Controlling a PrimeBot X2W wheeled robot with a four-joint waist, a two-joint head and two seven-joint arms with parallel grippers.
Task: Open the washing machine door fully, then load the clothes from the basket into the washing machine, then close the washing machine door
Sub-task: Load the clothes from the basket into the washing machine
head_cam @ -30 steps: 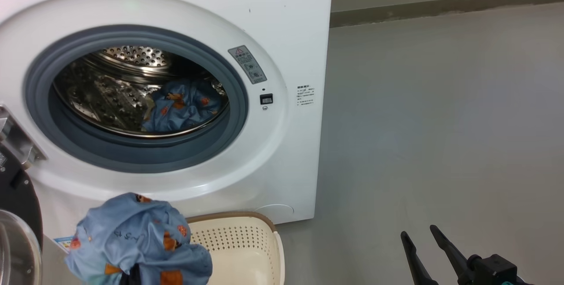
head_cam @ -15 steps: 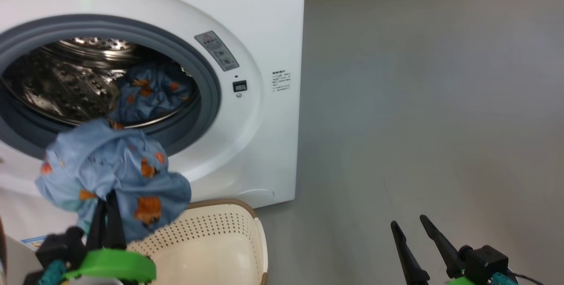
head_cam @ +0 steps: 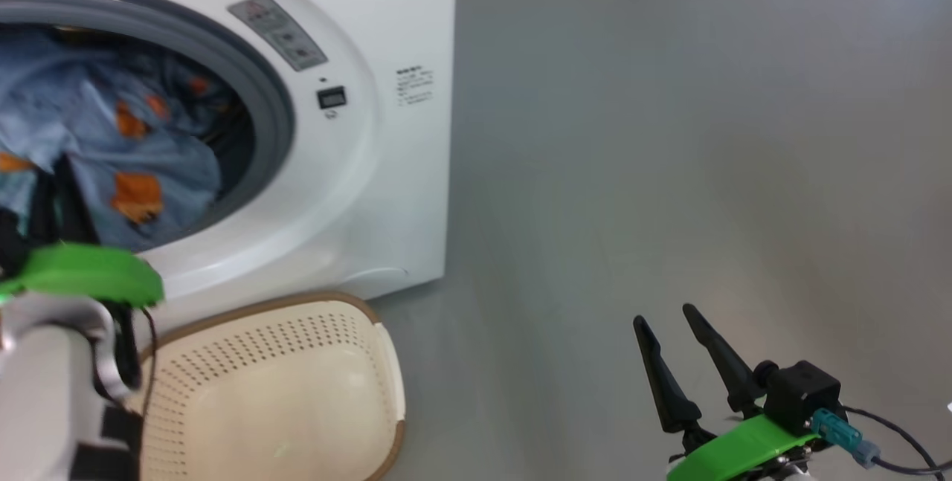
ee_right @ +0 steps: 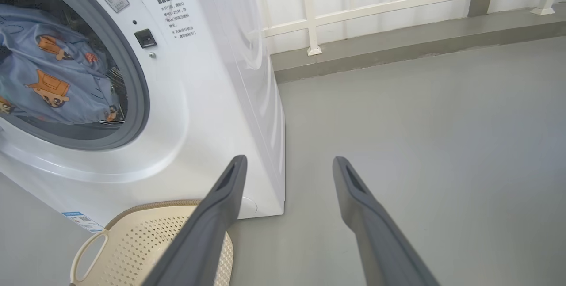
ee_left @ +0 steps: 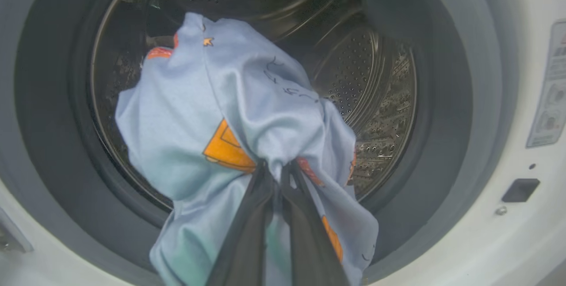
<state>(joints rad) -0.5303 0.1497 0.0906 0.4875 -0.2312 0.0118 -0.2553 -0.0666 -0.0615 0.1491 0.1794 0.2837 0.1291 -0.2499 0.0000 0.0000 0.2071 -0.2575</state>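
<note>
Here, the left gripper [ee_left: 276,166] clamps the clothes [ee_left: 247,100] by a bunched fold; they look soft and light. At five o'clock the right gripper [head_cam: 663,315] gapes empty.

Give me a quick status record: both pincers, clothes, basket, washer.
left pincer: shut on the clothes, a light blue printed garment
clothes position: at the mouth of the drum, not yet released
right pincer: open, holding nothing, above the floor
basket: on the floor in front of the washing machine; no clothes in its visible part
next: probably push in and release
</note>
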